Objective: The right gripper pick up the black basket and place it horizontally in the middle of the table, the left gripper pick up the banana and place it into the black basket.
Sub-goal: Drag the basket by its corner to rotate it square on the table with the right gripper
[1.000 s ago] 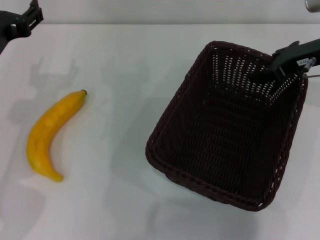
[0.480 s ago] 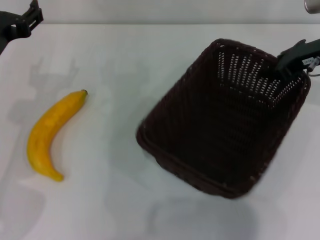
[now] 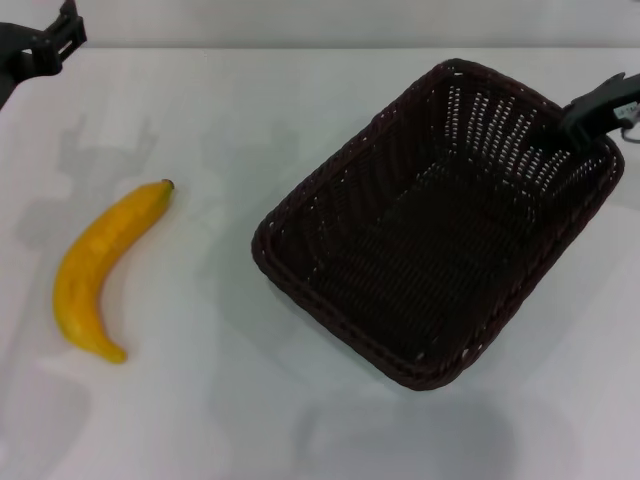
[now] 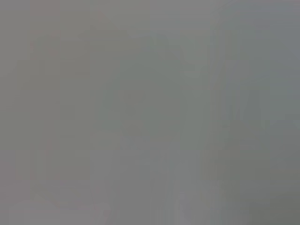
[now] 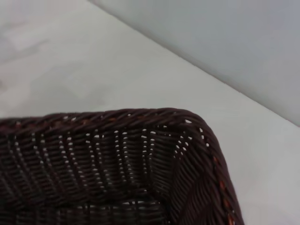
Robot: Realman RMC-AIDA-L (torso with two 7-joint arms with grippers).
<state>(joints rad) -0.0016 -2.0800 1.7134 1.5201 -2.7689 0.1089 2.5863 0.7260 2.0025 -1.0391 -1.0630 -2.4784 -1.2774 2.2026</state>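
Woven black basket (image 3: pixel 440 225) sat skewed on the white worktop (image 3: pixel 300 110), right of centre. Right claw (image 3: pixel 590 112) was clamped on its far right rim. Banana (image 3: pixel 100 270) lay at near left, well apart. Left claw (image 3: pixel 45 45) hung far left; fingers wide open.

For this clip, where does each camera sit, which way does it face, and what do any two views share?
Head view: on the head, looking forward and down at the table, banana and black basket; left gripper at the far left corner, right gripper at the basket's far right rim.
Left wrist view: on the left wrist; only featureless grey, no body part shows.
Right wrist view: on the right wrist, facing a basket corner; no fingers show.
Shared: head and right wrist both show the basket and the table.
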